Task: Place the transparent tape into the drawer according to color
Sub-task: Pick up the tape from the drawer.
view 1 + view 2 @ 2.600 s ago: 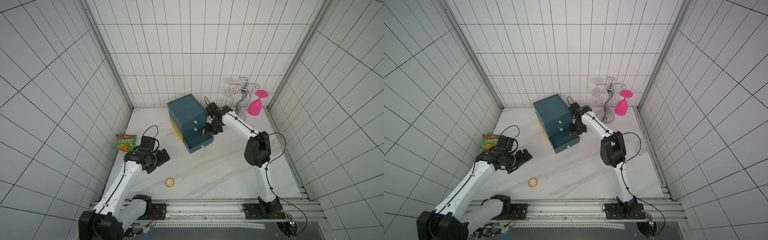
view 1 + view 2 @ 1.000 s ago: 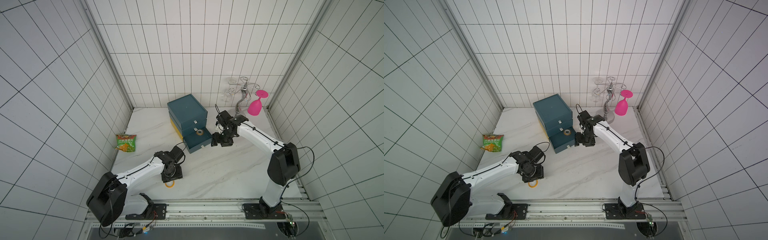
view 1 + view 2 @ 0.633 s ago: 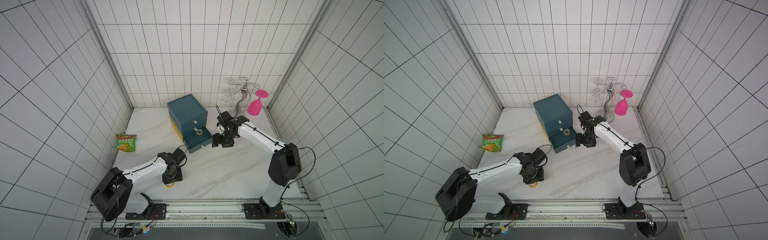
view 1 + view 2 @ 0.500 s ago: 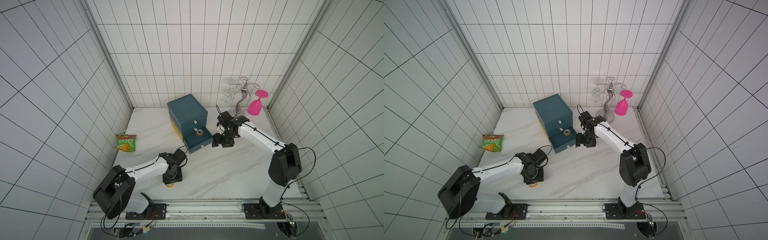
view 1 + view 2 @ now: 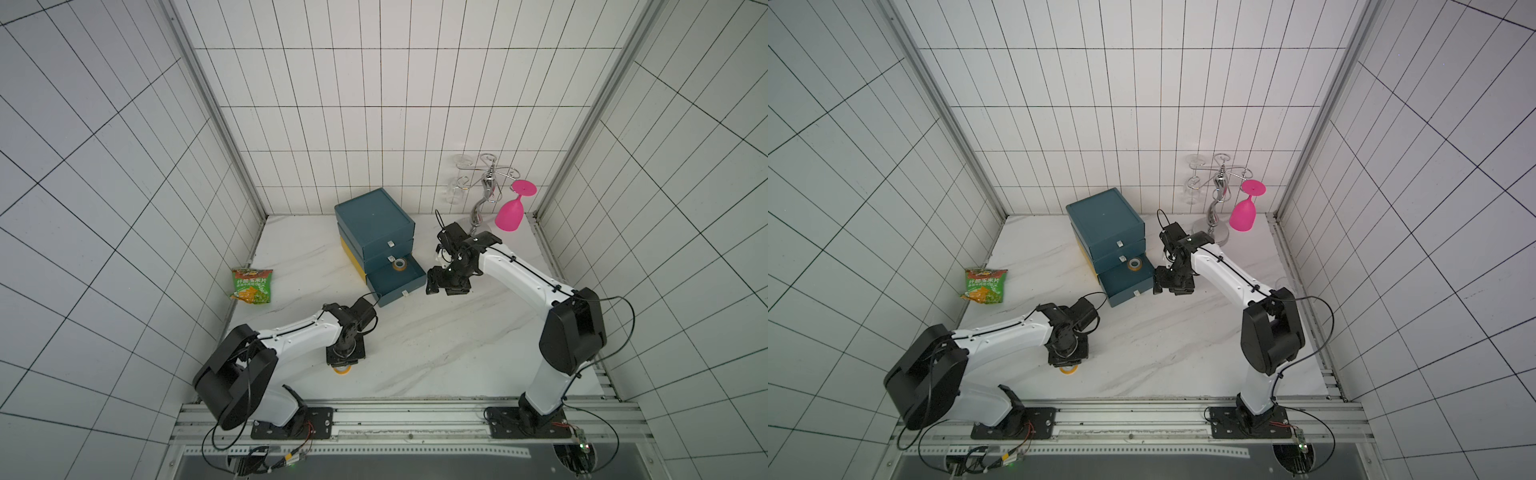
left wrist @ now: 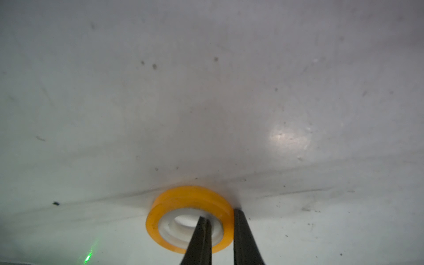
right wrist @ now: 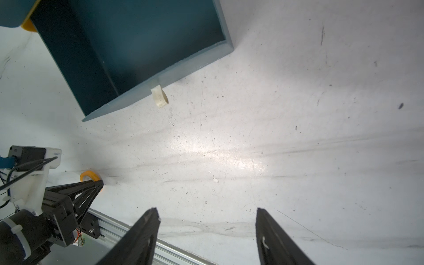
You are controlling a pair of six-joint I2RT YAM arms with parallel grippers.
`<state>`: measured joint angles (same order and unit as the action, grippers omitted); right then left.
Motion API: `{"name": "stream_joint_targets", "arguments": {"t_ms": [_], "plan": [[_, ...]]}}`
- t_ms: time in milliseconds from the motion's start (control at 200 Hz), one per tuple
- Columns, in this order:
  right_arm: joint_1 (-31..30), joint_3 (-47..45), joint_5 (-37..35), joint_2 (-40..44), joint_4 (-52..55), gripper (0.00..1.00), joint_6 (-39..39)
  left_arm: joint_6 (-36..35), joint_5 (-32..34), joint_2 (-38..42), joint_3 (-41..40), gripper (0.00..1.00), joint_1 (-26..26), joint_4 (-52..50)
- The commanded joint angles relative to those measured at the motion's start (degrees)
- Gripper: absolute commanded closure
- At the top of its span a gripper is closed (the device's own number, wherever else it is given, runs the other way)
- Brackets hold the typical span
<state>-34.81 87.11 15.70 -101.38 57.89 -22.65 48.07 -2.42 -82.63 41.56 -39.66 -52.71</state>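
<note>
Your left gripper (image 6: 220,215) narrowed from open, pinched wall of flat orange-yellow tape roll (image 6: 188,197), roll flat on white marble tabletop (image 6: 206,91). Grasp looked made; lift due. Right gripper (image 7: 207,210) hung wide beside open dark-teal drawer (image 5: 395,297).

**Left gripper (image 6: 220,214) pinches, right gripper (image 7: 207,210) hangs spread**

The left arm (image 5: 291,334) reaches low and forward from its base, with the wrist bent so the gripper points straight down. Its two dark fingers (image 6: 243,236) are closed on the wall of the orange tape roll (image 6: 183,199), one inside the ring and one outside. The right arm (image 5: 519,272) rises to a black elbow, then stretches forward with the wrist tipped down, jaws wide apart and empty.
</note>
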Motion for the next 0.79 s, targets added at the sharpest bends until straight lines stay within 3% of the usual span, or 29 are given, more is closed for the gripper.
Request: {"name": "stream_joint_targets", "arguments": {"t_ms": [0, 345, 790], "plan": [[0.8, -1.8, 0.7, 2.0, 0.0, 0.30, -0.3, -0.3, 1.5, -2.4, -1.0, 1.00, -0.1, 4.4], [2.9, -7.9, 5.2, 4.1, -4.2, 0.29, -2.1, -0.4, 3.6, 0.8, 4.0, 1.00, 0.0, 0.3], [6.2, -12.3, 6.2, 6.7, -6.5, 0.28, -2.3, -2.5, 6.3, 0.7, 19.6, 1.00, 0.8, -4.8]]}}
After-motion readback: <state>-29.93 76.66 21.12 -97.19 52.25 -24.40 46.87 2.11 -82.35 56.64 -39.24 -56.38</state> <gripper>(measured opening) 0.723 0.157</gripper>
